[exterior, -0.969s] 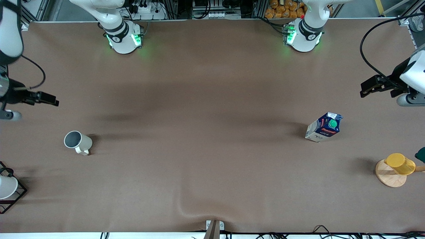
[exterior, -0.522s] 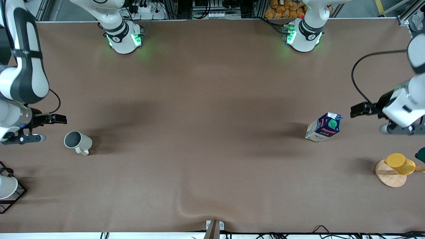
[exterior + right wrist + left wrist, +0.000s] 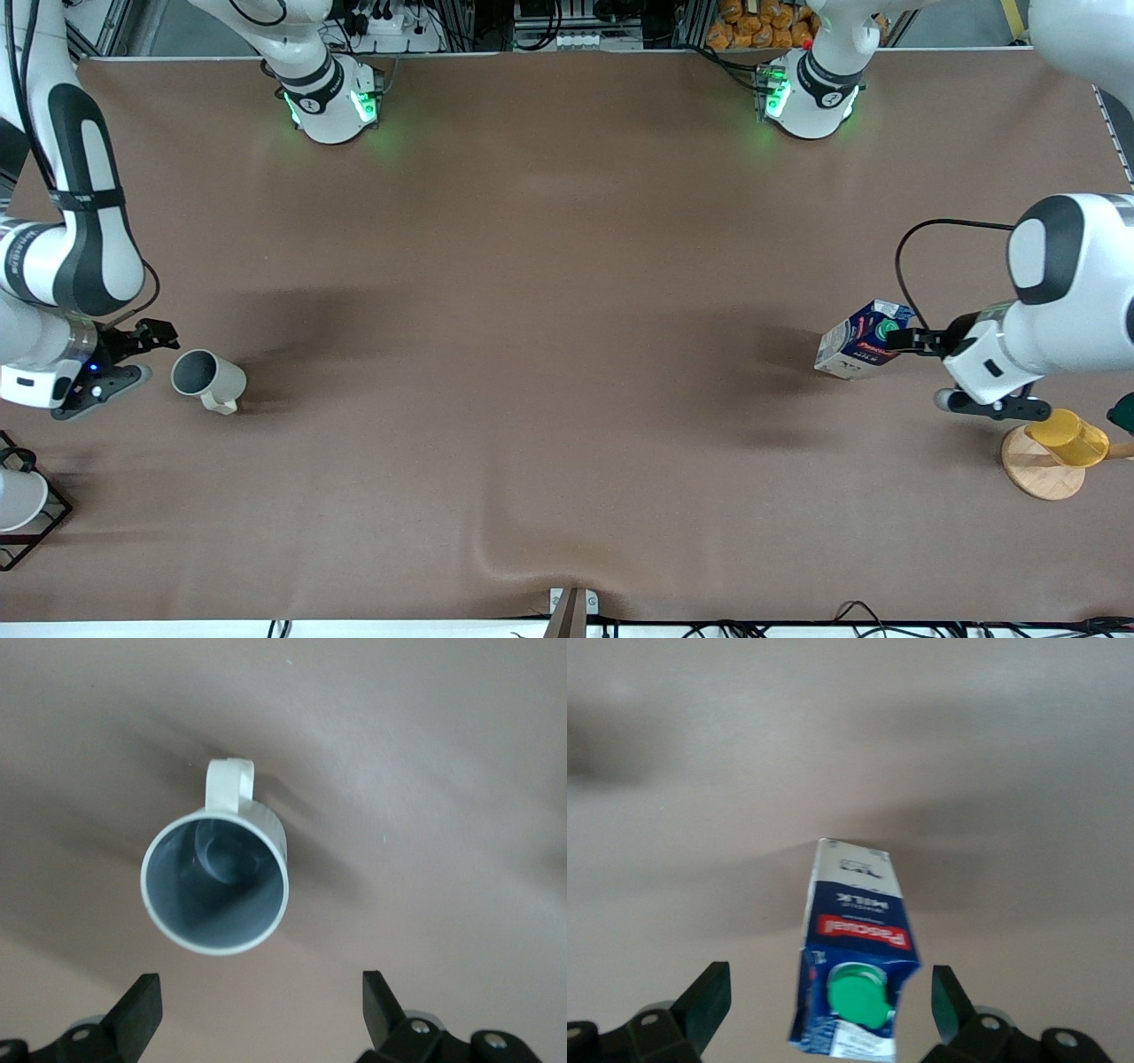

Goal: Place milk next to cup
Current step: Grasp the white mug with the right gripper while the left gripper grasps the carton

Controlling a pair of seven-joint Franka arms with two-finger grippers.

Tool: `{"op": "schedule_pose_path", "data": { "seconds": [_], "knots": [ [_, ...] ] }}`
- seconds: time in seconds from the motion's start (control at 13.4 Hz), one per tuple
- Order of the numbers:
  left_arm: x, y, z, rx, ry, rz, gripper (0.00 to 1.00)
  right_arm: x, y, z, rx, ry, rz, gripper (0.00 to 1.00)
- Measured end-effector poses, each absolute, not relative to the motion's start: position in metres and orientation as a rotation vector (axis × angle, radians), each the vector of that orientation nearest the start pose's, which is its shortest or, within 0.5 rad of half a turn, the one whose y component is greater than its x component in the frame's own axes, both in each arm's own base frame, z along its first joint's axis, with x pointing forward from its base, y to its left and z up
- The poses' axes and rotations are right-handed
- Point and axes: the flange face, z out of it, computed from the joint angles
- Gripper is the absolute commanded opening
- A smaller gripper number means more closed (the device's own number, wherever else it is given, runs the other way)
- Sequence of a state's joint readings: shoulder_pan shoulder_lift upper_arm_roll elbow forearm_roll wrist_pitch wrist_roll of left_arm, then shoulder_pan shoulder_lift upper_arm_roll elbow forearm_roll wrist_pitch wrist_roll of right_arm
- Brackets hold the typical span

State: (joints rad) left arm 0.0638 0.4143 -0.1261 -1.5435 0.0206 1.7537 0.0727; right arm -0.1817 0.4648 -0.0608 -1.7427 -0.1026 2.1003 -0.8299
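Observation:
The milk (image 3: 856, 348) is a dark blue and white carton with a green cap, standing toward the left arm's end of the table. My left gripper (image 3: 905, 339) is open at the carton's top. In the left wrist view the milk (image 3: 855, 926) has its capped top between the spread fingers (image 3: 709, 1003) of the left gripper (image 3: 828, 1005), with gaps on both sides. The cup (image 3: 211, 379), cream-white with a grey inside, stands upright toward the right arm's end. My right gripper (image 3: 152, 354) is open just beside it. In the right wrist view the cup (image 3: 215, 881) lies ahead of the right gripper (image 3: 259, 1010).
A yellow cup (image 3: 1067, 436) hangs on a wooden mug stand with a round base near the left arm's edge of the table, close to the left arm. A white cup in a black wire rack (image 3: 40, 523) sits at the right arm's end, nearer the camera. The brown cloth wrinkles (image 3: 496, 558) near the camera-side edge.
Both arms have swung in from the table's ends and come down. The left gripper has reached the milk's top, and the right gripper has arrived beside the cup. Milk and cup have not moved.

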Motion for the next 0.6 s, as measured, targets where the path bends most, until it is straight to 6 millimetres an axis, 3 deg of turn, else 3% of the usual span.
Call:
{"op": "schedule_pose_path", "data": {
  "seconds": [0.22, 0.45, 0.6],
  "knots": [
    [0.645, -0.051, 0.39, -3.129, 0.274, 0.376, 1.0, 0.635, -0.157, 0.276, -2.933, -1.2, 0.232, 1.0],
    [0.63, -0.048, 0.361, -3.063, 0.3, 0.48, 1.0, 0.637, -0.155, 0.258, -2.891, -1.29, 0.23, 1.0],
    [0.625, -0.044, 0.352, -3.031, 0.311, 0.512, 1.0, 0.639, -0.154, 0.253, -2.886, -1.306, 0.221, 1.0]
  ]
}}
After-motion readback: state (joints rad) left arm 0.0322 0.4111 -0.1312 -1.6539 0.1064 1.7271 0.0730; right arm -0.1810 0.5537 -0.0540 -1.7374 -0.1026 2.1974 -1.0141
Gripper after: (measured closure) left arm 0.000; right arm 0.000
